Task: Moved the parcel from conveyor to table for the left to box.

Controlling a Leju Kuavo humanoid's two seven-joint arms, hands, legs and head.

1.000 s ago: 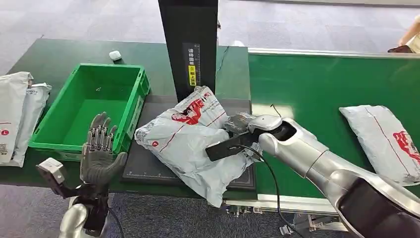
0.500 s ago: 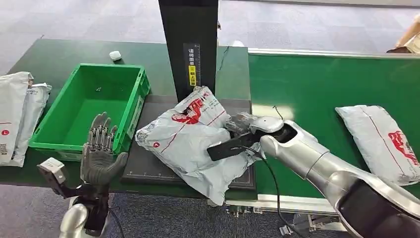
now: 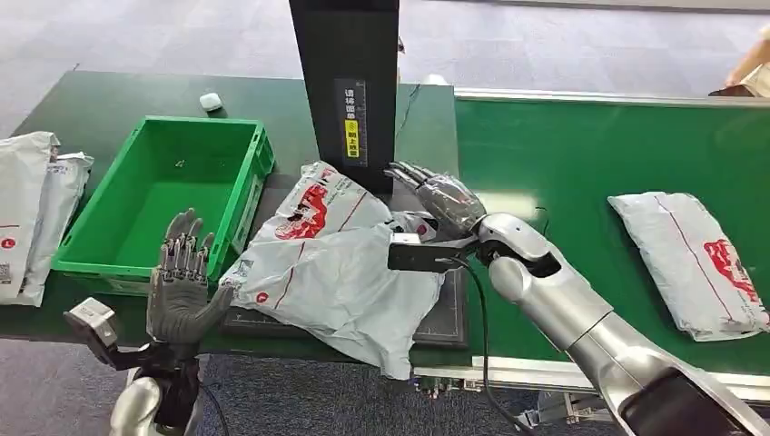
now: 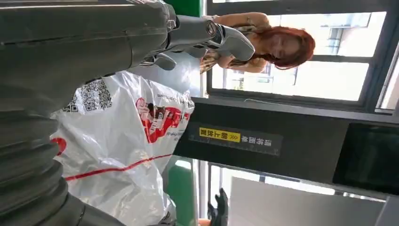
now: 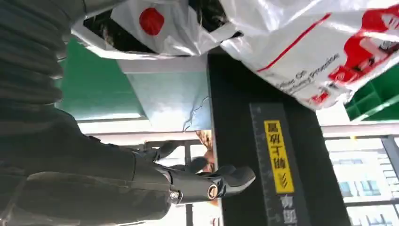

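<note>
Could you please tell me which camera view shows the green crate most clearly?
The head view: the green crate sits whole on the table, interior visible, left of the parcel. The right wrist view catches a corner of it behind the parcel; the left wrist view shows none I can identify.

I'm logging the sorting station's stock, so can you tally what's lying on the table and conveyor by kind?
White plastic mailer parcels: 4, at and
Green plastic crate: 1
Small white object, too small to identify: 1
Total: 6
</note>
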